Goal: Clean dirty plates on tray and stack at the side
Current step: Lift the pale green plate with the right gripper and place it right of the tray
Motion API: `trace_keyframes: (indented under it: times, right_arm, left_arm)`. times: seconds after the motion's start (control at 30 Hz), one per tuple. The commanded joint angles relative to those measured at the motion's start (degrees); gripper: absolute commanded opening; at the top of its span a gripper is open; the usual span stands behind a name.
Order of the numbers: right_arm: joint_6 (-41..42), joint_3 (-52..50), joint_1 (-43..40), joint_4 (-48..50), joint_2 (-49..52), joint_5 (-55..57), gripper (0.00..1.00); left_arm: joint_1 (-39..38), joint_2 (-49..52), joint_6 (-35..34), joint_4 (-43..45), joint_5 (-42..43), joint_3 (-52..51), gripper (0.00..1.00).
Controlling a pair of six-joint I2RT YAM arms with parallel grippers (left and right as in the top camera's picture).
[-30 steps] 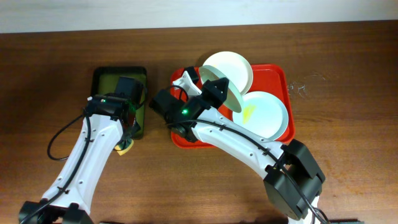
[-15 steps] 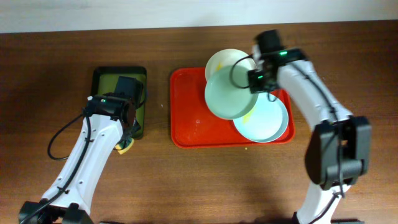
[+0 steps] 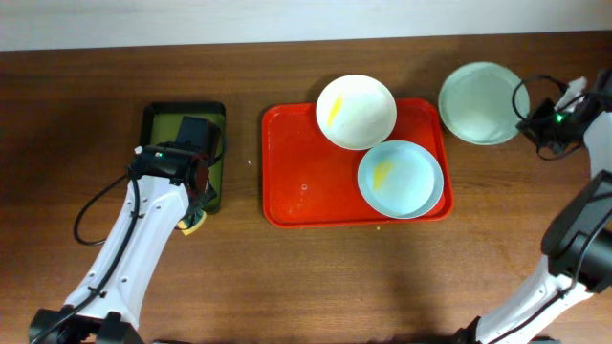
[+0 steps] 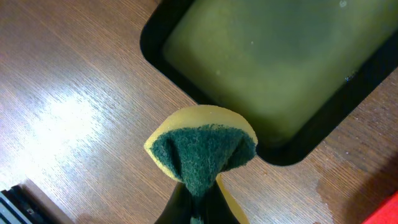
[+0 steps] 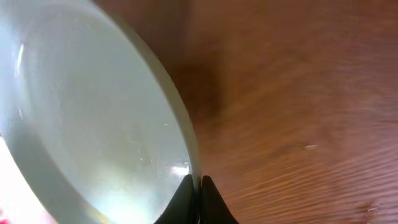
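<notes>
Swung right off the red tray (image 3: 292,186), the pale plate (image 3: 478,89) is now over the table (image 3: 86,86) at the far right, its rim pinched tight by the right gripper (image 3: 529,122). On the tray lie a cream-white plate (image 3: 356,112) at the far edge and a blue plate (image 3: 401,179) nearer, both yellow-smeared. The left gripper (image 4: 198,202) clamps a sponge (image 4: 202,149) just near of the dark tray (image 4: 267,68).
</notes>
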Motion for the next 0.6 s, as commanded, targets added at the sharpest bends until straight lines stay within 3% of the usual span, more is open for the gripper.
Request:
trace_keyframes:
  times: [0.0,0.07,0.1,0.13,0.17,0.37,0.5,0.57]
  right_arm:
    - [7.5,0.3,-0.8,1.1,3.6,6.0,0.04]
    - [7.6,0.3,-0.9,2.0,4.1,7.0,0.07]
    - [7.6,0.3,-0.9,1.9,4.1,7.0,0.26]
    - [7.6,0.3,-0.9,1.6,4.1,7.0,0.68]
    - [8.3,0.8,-0.9,1.4,3.9,6.9,0.80]
    - [4.7,11.6,0.7,-5.0,-2.6,4.1,0.82]
    - [3.4,14.9,7.9,-3.7,-3.3,-0.1,0.80]
    - [-4.5,14.9,14.7,-2.6,-1.8,-0.6,0.75]
  left_arm:
    - [0.3,-0.6,0.5,0.1,-1.3,0.0,0.00]
    - [0.3,-0.6,0.5,0.1,-1.3,-0.1,0.00]
    - [0.3,-0.6,0.5,0.3,-1.3,0.0,0.00]
    - [0.3,-0.6,0.5,0.8,-1.3,0.0,0.00]
    - [0.3,-0.6,0.5,1.2,-1.3,0.0,0.00]
    - [0.3,-0.6,1.0,1.5,-1.4,0.0,0.00]
    - [0.2,-0.6,1.0,3.7,-1.2,-0.1,0.00]
    - [0.2,-0.6,1.0,3.8,-1.2,0.0,0.00]
